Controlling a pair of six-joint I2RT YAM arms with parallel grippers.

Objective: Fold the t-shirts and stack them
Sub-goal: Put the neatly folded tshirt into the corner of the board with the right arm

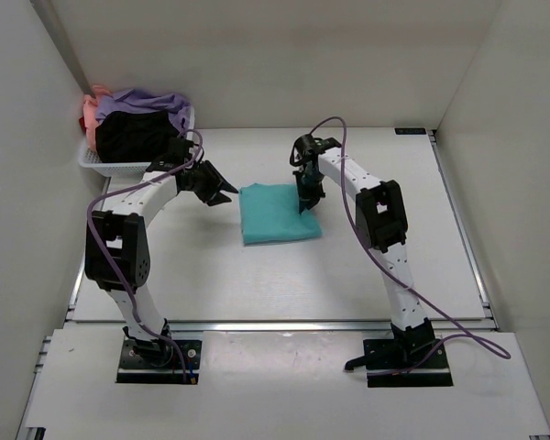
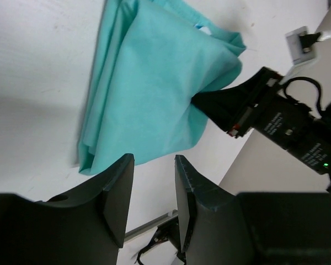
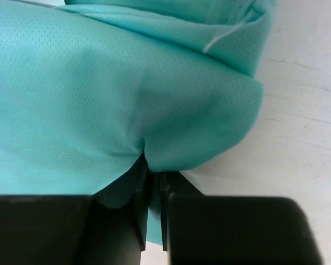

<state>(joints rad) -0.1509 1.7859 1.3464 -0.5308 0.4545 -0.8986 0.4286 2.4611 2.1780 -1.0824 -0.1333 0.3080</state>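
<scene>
A folded teal t-shirt [image 1: 277, 214] lies in the middle of the table. My right gripper [image 1: 305, 199] is shut on its right edge, pinching a fold of the teal cloth [image 3: 127, 94] between the jaws. My left gripper [image 1: 218, 191] is open and empty just left of the shirt, not touching it; the shirt [image 2: 154, 83] shows beyond its fingertips [image 2: 121, 176] in the left wrist view. Other t-shirts are piled at the far left: a black one [image 1: 133, 137], a lavender one [image 1: 151, 99] and a pink one [image 1: 93, 105].
A white mesh basket [image 1: 105, 165] at the far left corner holds the pile of shirts. White walls close in the table on the left, the back and the right. The right arm [image 2: 287, 124] shows in the left wrist view.
</scene>
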